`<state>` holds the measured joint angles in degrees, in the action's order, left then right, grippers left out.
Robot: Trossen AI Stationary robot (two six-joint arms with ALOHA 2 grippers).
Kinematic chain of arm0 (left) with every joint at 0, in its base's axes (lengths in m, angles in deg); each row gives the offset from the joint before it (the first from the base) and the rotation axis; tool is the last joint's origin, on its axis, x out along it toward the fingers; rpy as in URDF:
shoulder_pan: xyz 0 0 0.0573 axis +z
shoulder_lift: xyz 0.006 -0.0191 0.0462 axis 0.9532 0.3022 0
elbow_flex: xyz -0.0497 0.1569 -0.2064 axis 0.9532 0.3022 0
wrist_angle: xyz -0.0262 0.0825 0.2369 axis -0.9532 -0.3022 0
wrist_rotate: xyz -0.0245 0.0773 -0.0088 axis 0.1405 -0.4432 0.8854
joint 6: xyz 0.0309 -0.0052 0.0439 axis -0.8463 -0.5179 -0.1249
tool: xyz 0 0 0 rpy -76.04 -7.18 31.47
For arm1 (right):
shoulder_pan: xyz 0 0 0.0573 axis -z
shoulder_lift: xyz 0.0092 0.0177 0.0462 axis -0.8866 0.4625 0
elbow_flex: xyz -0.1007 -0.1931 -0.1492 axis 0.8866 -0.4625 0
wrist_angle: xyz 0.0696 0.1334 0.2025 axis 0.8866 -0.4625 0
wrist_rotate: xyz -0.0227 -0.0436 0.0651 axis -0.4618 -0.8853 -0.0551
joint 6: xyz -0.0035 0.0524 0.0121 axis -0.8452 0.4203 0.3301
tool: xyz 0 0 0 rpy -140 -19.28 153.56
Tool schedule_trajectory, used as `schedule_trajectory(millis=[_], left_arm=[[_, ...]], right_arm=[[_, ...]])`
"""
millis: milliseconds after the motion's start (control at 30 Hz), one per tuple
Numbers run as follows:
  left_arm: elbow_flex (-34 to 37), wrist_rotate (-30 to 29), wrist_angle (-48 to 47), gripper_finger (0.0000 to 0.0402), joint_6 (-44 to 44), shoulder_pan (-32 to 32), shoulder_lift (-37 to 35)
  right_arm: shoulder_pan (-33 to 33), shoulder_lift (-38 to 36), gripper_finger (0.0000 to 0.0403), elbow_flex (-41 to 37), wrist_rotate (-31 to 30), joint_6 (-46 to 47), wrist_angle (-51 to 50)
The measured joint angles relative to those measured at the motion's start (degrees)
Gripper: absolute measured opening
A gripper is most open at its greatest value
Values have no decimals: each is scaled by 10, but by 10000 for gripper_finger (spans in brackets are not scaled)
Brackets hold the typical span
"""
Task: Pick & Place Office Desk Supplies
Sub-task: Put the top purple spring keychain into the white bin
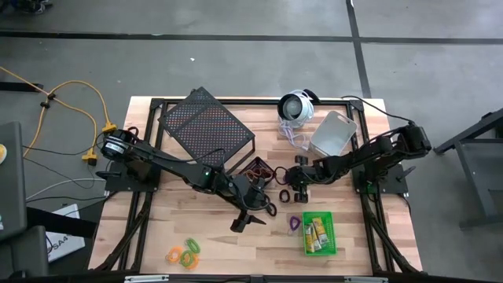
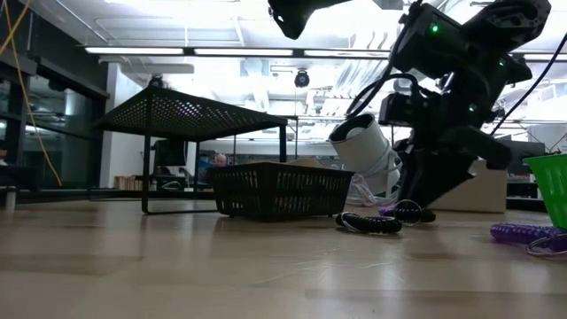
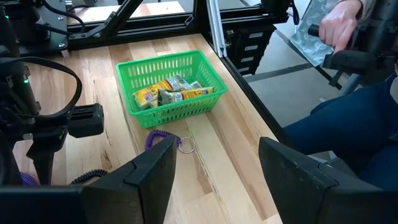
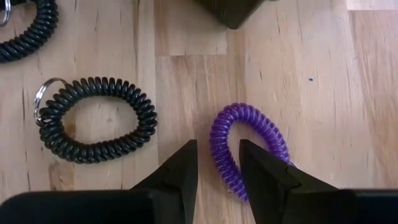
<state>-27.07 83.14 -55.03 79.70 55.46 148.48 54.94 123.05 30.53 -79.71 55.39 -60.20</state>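
Near the front edge of the table lie orange and green coil loops. Right of them a green basket holds yellow packets, with a purple coil just beside it. Mid-table, the left claw hangs spread and empty. The right claw is down over another purple coil, its narrowly parted fingers straddling one side of the loop, with a black coil alongside it. Farther back, a black basket sits beside the mesh rack.

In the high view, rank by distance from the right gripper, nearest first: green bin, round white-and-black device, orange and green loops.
From the right gripper, mid-table:
1. Green bin, toward the near edge.
2. Round white-and-black device, at the far edge.
3. Orange and green loops, near-left corner.
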Motion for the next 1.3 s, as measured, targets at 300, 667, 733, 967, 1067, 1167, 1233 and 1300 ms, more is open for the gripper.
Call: schedule_trajectory(millis=[300,667,733,967,1067,1167,1233,1300], left_arm=[[0,0,0,223,0,0,0],[0,0,10,223,0,0,0],[0,0,10,223,0,0,0],[0,0,13,223,0,0,0],[0,0,12,223,0,0,0],[0,0,13,223,0,0,0],[0,0,13,223,0,0,0],[0,0,13,223,0,0,0]], right_arm=[[0,21,106,0,0,0,23],[0,33,99,1,-11,0,43],[0,33,91,1,-11,0,43],[0,33,50,0,-11,0,42],[0,33,33,0,-11,0,42],[0,33,25,0,-12,0,42],[0,33,25,0,-13,0,42],[0,33,26,0,-13,2,42]])
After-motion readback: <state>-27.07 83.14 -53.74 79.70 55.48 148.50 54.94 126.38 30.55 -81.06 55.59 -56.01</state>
